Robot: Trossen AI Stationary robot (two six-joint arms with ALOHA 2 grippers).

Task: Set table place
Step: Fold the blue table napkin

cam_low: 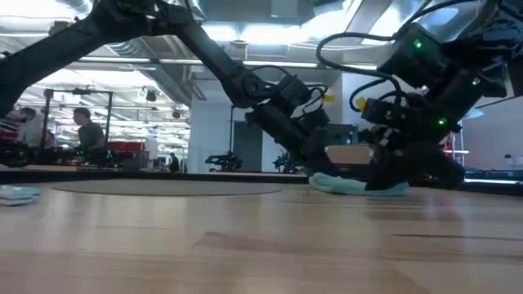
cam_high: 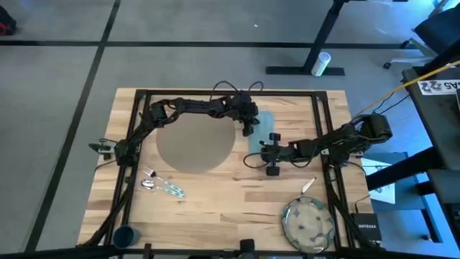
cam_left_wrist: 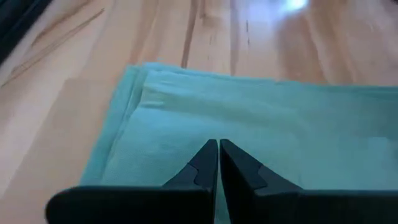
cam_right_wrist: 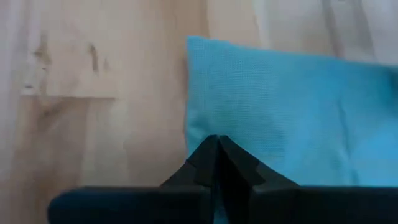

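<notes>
Bright ceiling lights, glare on the table (cam_left_wrist: 292, 25), soft wrist-view blur.

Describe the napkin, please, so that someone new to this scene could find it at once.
On the wooden table, look just right of the round grey-brown placemat, between the left gripper and right gripper, both shut. The napkin lies flat there. It is the only teal cloth; its neighbours are hard and dark or grey.

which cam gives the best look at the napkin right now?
Left wrist view: the teal napkin fills the frame, folded edge and corner clear. Right wrist view shows one corner. High view shows most of it between both arms. Low view shows it edge-on, a thin rumpled strip.
</notes>
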